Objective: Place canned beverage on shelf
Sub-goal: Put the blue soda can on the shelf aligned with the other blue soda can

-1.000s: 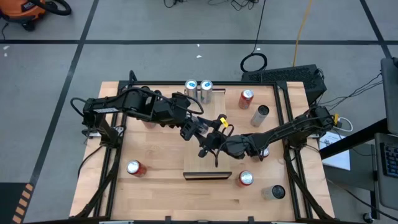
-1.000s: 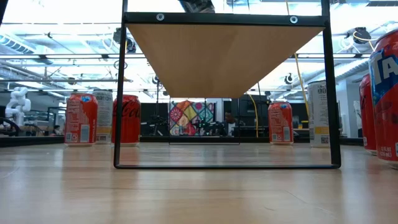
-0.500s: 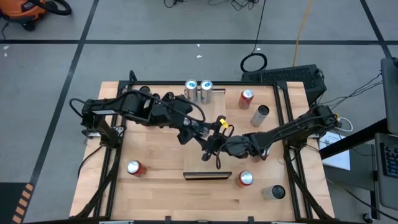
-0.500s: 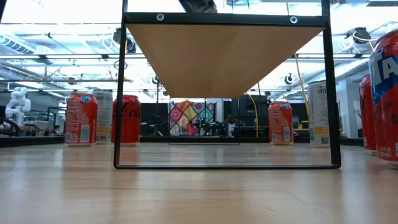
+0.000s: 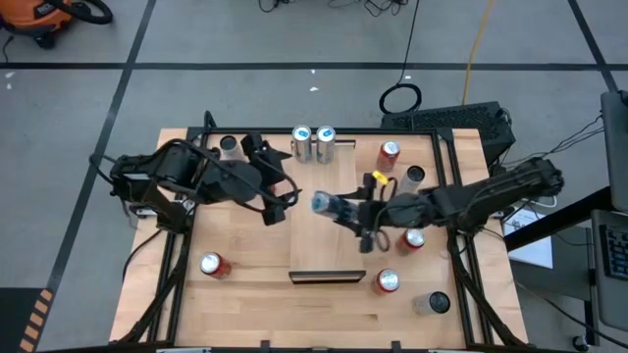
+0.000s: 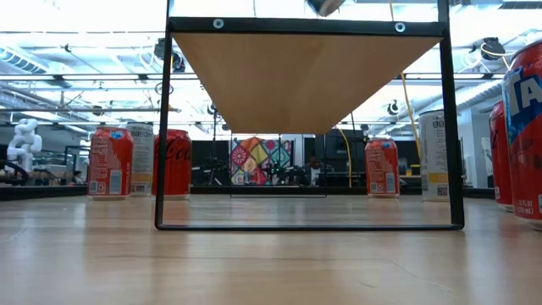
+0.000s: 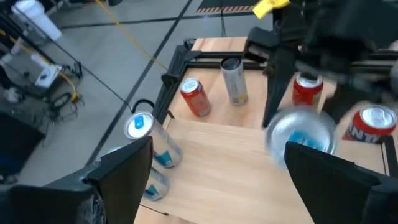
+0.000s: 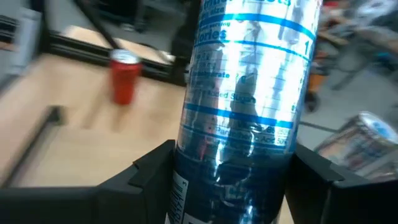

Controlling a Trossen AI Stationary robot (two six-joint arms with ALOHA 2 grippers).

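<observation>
Overhead, above the tabletop point(image 5: 245, 294), the right tool point(image 5: 345, 209) grips the silver can point(image 5: 329, 205) sideways over the shelf point(image 5: 328, 226) while the left tool point(image 5: 278, 208) gapes empty; wrist-on, its slanted hold could tip on landing.

Bright even overhead light, wrist views motion-blurred, soft shadows
</observation>
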